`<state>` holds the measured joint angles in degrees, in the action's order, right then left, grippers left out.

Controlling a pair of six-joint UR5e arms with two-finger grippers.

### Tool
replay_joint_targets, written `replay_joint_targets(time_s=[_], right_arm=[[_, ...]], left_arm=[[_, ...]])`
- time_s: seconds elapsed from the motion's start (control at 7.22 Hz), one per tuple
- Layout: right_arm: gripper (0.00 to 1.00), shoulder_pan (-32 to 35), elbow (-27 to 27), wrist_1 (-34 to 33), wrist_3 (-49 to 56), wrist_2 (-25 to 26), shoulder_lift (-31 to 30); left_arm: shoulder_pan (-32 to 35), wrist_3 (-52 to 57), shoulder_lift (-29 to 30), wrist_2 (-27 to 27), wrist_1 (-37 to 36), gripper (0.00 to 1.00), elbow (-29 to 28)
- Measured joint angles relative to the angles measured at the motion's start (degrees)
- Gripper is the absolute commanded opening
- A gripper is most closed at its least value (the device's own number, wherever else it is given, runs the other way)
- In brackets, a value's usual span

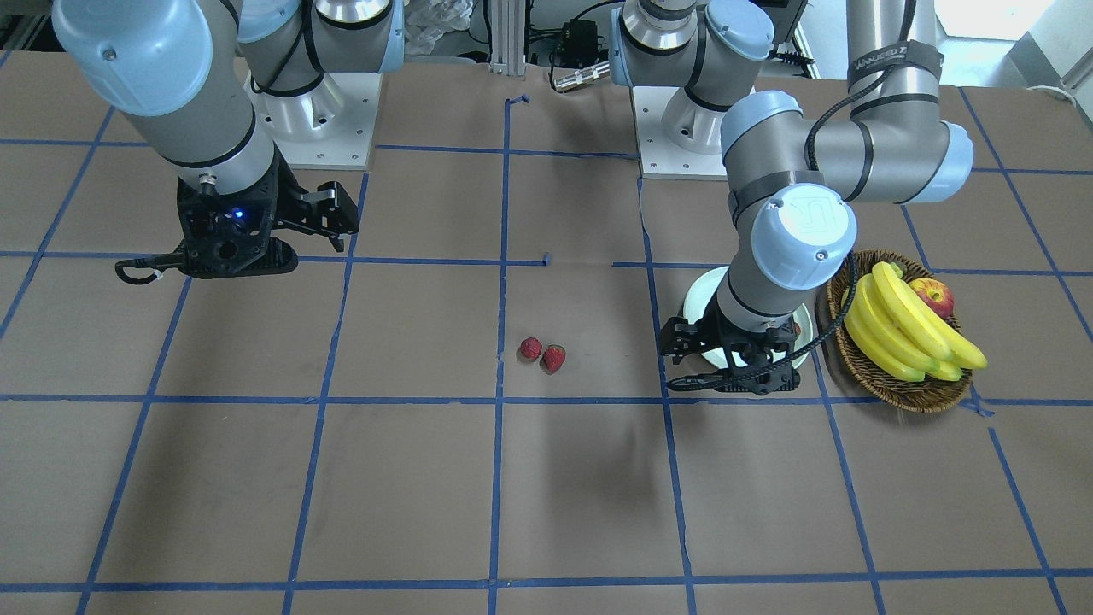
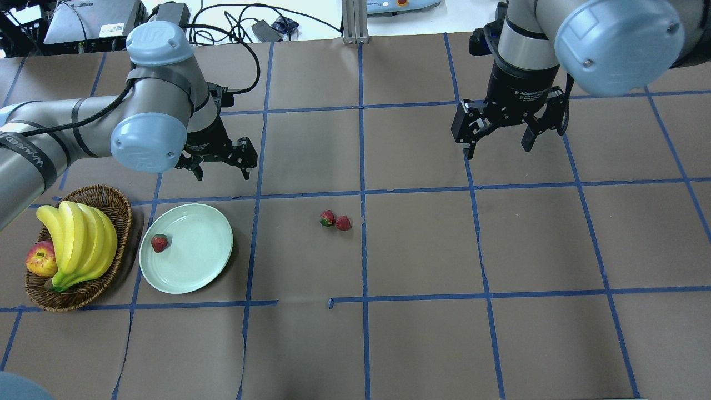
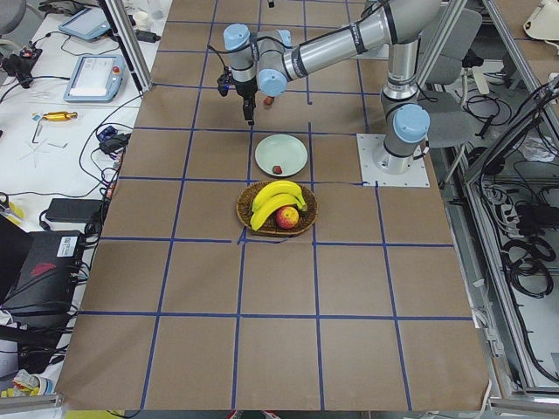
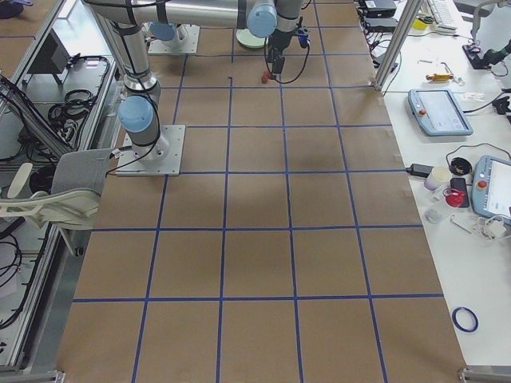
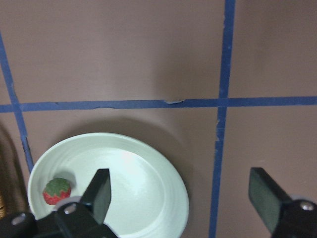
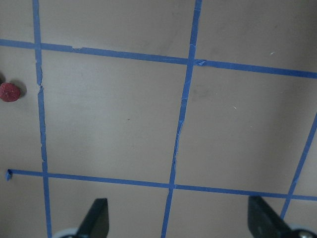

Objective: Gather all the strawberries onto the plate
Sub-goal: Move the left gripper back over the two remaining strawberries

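The pale mint plate [image 2: 194,261] lies on the table's left side and holds one strawberry [image 2: 159,243] near its left rim. Two more strawberries [image 2: 327,218] [image 2: 343,223] lie side by side on the table near the middle. My left gripper [image 2: 221,166] is open and empty, above the table just beyond the plate. Its wrist view shows the plate [image 5: 148,208] and that strawberry [image 5: 57,191] below its spread fingers. My right gripper [image 2: 498,145] is open and empty, well to the right of the two strawberries. One of them [image 6: 10,92] shows at its wrist view's left edge.
A brown wicker basket [image 2: 119,222] with bananas [image 2: 83,239] and an apple [image 2: 40,260] stands directly left of the plate. Blue tape lines form a grid on the brown table cover.
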<state>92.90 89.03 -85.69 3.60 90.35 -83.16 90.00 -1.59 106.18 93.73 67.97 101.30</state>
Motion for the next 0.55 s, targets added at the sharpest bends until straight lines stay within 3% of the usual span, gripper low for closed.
replay_joint_targets(time_s=[0.55], right_arm=[[1.00,0.00,0.06,-0.08,-0.02,0.00,0.01]], left_arm=[[4.07,-1.83,2.32,-10.30,-0.50,1.00,0.36]])
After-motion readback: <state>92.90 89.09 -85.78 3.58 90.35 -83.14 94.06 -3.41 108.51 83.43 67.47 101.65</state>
